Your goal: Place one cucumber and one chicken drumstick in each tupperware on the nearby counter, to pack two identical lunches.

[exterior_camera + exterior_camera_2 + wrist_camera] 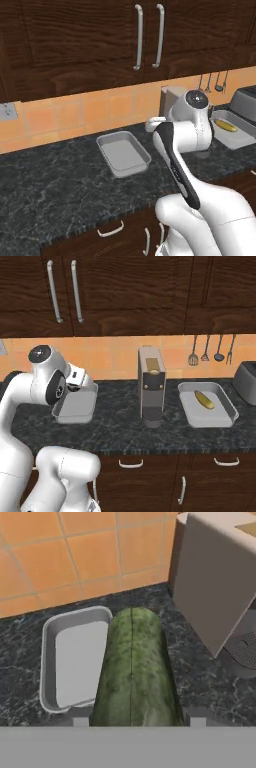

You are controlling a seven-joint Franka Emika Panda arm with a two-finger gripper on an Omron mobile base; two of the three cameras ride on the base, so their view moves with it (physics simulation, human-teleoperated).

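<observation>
- On the far left of the dark speckled counter (50, 180), in the left base view, there is bare stone, with orange tile wall behind and dark wood cabinets above.
- Next along sits the near tupperware (123, 153), a shallow pale tray lying flat with nothing inside it. This is where I judge the load should go.
- In the hand view, the cucumber (134, 667) runs lengthwise up the picture between the finger tips (80, 718), which stand partly closed against its sides. I read this as a firm hold on the cucumber.
- The gripper (139, 722) hangs above the counter just to the right of that tray, so the cucumber overlaps the tray's right rim but is not yet over its floor.
- To do this well, I would shift the hand sideways toward the tray centre, lower until the cucumber is close to the floor, then release, so it cannot roll off over the rim.
- Right of the hand stands a grey coffee machine (151, 387). I would keep the arm clear of it.
- Further right, the second tupperware (207, 404) holds a yellowish-green piece (204, 399), probably the other cucumber.
- At the far right edge sits a toaster (246, 381).
</observation>
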